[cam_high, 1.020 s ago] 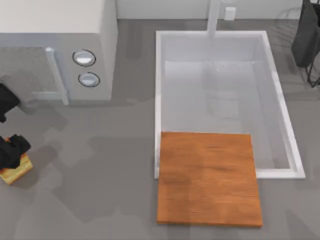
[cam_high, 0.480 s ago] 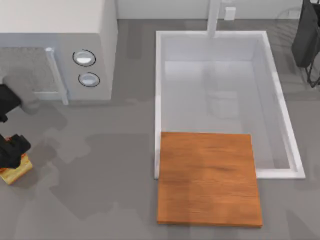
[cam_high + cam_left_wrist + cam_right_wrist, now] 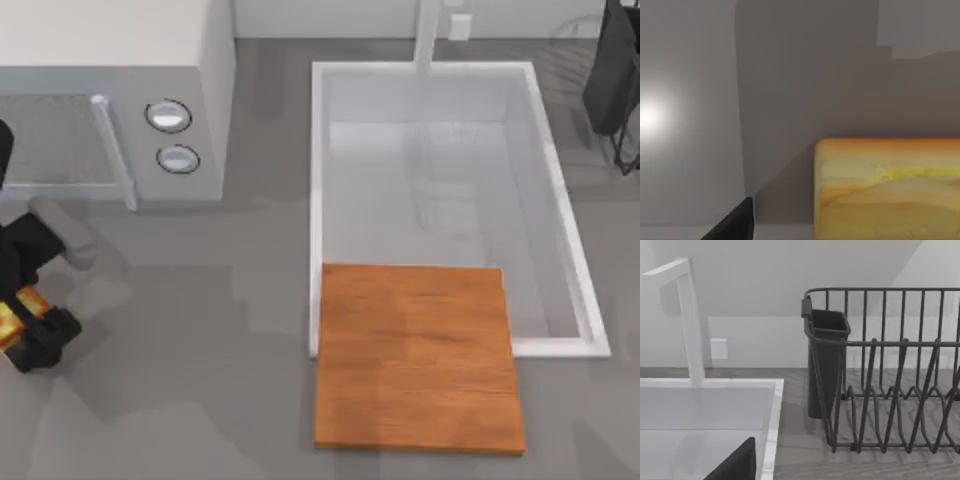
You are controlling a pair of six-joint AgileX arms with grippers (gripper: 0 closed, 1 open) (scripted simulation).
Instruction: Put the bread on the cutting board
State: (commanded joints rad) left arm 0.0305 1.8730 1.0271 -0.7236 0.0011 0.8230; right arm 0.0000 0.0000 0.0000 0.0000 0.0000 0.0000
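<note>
Left gripper [image 3: 22, 322]: far left of the cutting board [image 3: 418, 358], at the table's left edge, below the microwave [image 3: 110, 95]; jaws open around the bread [image 3: 14, 318], not yet gripping it. Bread: well apart from the board, golden crust seen close in the left wrist view [image 3: 887, 187]. Cutting board: lies across the sink basin's [image 3: 440, 180] near rim. Right arm: parked short of the sink's far right corner, by the dish rack [image 3: 885, 370]; jaw state cannot be told.

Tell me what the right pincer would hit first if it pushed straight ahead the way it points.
Probably the dark wire dish rack and its cutlery cup; depth is unclear, and the sink's rim lies just beside that line.
</note>
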